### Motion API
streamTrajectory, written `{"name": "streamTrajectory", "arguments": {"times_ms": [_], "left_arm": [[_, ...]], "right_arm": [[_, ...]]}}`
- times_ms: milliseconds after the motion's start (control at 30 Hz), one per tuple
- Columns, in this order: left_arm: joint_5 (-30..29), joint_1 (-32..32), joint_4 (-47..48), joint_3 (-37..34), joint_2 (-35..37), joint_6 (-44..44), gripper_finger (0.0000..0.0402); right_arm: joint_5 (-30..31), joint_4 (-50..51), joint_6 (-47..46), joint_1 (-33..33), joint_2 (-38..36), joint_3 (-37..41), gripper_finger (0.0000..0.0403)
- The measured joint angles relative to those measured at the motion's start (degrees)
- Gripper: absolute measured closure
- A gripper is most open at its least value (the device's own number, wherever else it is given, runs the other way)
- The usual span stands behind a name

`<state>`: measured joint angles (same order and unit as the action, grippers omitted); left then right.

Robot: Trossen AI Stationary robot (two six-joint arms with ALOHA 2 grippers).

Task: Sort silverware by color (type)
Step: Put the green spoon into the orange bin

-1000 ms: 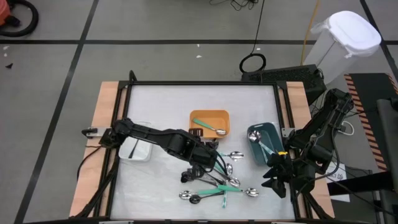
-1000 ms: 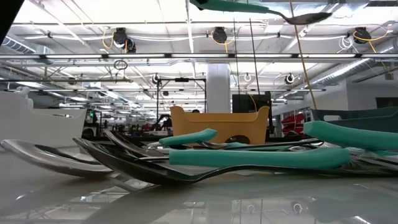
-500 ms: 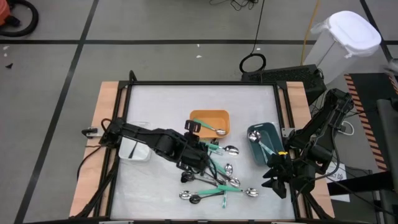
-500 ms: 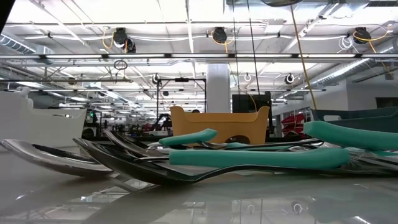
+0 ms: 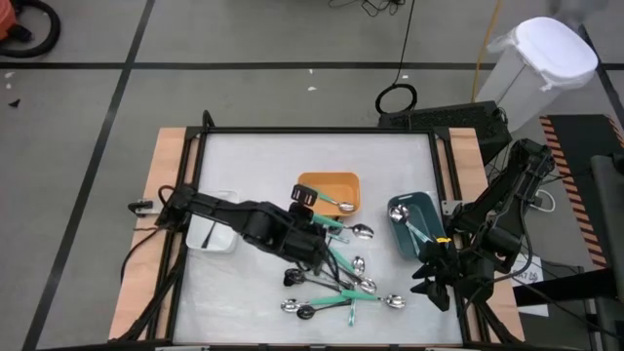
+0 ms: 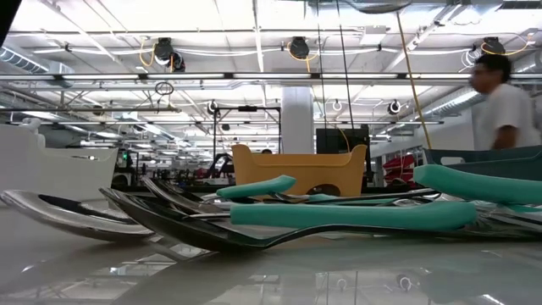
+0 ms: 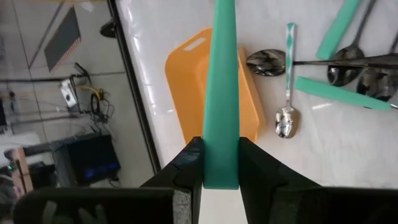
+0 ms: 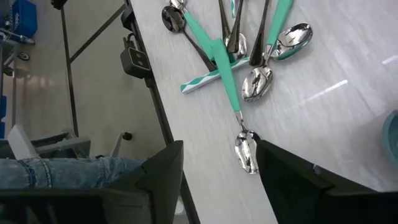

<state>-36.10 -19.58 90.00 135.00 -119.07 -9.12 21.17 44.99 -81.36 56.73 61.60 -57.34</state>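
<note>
A teal-handled spoon point(image 7: 221, 93) is clamped between the fingers of the left pincer point(image 5: 314, 226), its handle running straight out from them above the orange bin point(image 5: 329, 189), near the table point(image 5: 244, 166) centre. The remaining silverware point(image 5: 341, 288) lies heaped just beside that pincer. The right pincer point(image 5: 434, 278) waits released at the table's right edge.

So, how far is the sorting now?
Done: one spoon lies in the orange bin, two in the dark teal bin. In hand: the left gripper holds a teal-handled utensil. Left: the pile of silverware. The right gripper waits open at the table's edge.
</note>
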Motion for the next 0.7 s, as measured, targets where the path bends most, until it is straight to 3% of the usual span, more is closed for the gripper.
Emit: {"name": "streamTrajectory", "arguments": {"times_ms": [333, 700], "left_arm": [[6.11, 6.54, 0.05, 0.00, 0.00, -0.31, 0.0329], [17.08, 17.10, 0.07, 0.00, -0.02, -10.55, 0.0329]], "right_arm": [[-0.22, 0.00, -0.62, 0.00, 0.00, 0.00, 0.0206], [-0.44, 0.02, -0.48, 0.00, 0.00, 0.00, 0.0206]]}}
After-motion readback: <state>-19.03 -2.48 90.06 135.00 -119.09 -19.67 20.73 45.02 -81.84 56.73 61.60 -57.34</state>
